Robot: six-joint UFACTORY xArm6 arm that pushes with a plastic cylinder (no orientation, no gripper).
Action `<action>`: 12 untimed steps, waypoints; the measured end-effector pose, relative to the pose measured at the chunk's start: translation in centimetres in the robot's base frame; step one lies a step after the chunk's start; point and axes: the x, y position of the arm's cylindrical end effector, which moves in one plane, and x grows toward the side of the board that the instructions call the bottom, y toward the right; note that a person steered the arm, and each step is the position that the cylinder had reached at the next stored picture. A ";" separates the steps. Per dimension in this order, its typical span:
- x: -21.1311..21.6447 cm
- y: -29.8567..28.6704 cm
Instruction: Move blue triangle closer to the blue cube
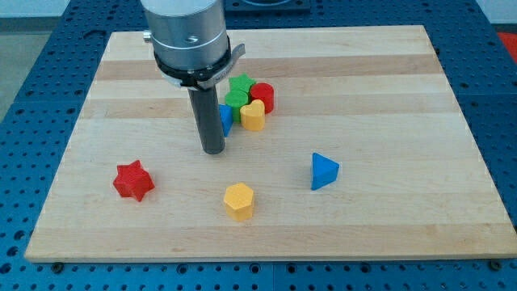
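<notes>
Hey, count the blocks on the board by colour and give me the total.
Red: 2, star and cylinder
Yellow: 2, hexagon and heart
Blue: 2, triangle and cube, half hidden behind my tip
Green: 2, star and cylinder
Total: 8

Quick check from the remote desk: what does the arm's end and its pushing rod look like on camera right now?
The arm's end is a wide silver-grey metal cylinder with a dark band around its lower edge and a small grey bracket sticking out toward the view's right. Below it hangs a straight dark grey rod, round and smooth, ending in my tip. No cables or markings show.
</notes>
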 end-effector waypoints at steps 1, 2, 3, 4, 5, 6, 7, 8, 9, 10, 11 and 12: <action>0.3 0.0; 0.6 -0.1; 1.1 -0.1; 1.4 -0.1; 1.6 -0.1; 1.1 3.1; -1.2 9.8; 1.3 15.0; 1.3 18.5; 4.4 19.0; 8.5 16.8; 2.9 12.6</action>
